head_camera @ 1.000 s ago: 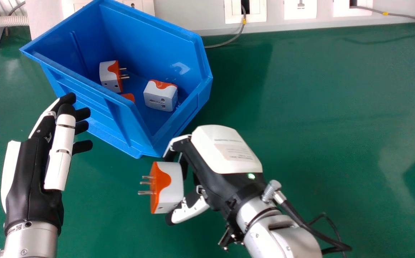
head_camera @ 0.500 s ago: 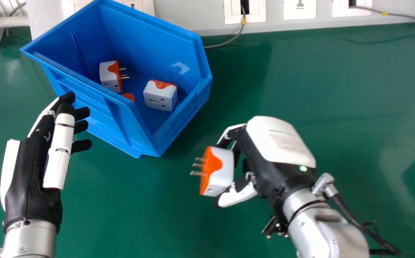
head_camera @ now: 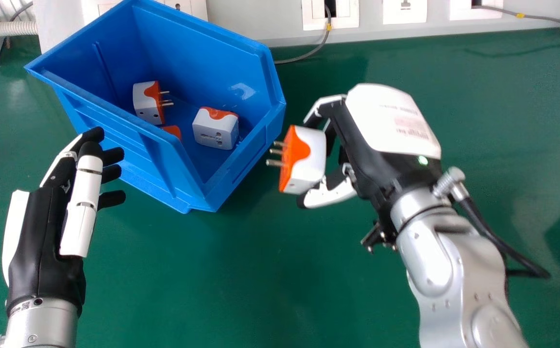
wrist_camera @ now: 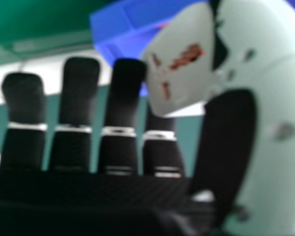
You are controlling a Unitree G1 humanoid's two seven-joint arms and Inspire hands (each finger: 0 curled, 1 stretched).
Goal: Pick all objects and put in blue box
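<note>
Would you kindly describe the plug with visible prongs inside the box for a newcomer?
Find the blue box on the green table. Inside lies the leftmost plug, white and orange. Unlike the nearby white plug and orange piece, it shows metal prongs, pointing right.

Okay so the third adapter (head_camera: 172,131) in the blue box (head_camera: 164,162) is mostly hidden behind the near wall, just an orange bit peeking out, and I honestly can't tell which way its prongs face. The box's far corner gets chopped by the head view's top edge, same with the wall sockets (head_camera: 405,10). Left forearm (head_camera: 43,324) and right forearm (head_camera: 459,285) both run off the bottom. The held adapter (head_camera: 311,159) hides some of the fingertips on the right hand (head_camera: 381,130), and the print on that hand's back is too small to read. In the right hand view, the adapter's slots are a blurry smear, it covers part of the box, and the thumb (wrist_camera: 280,147) is cut off by the edge.
</note>
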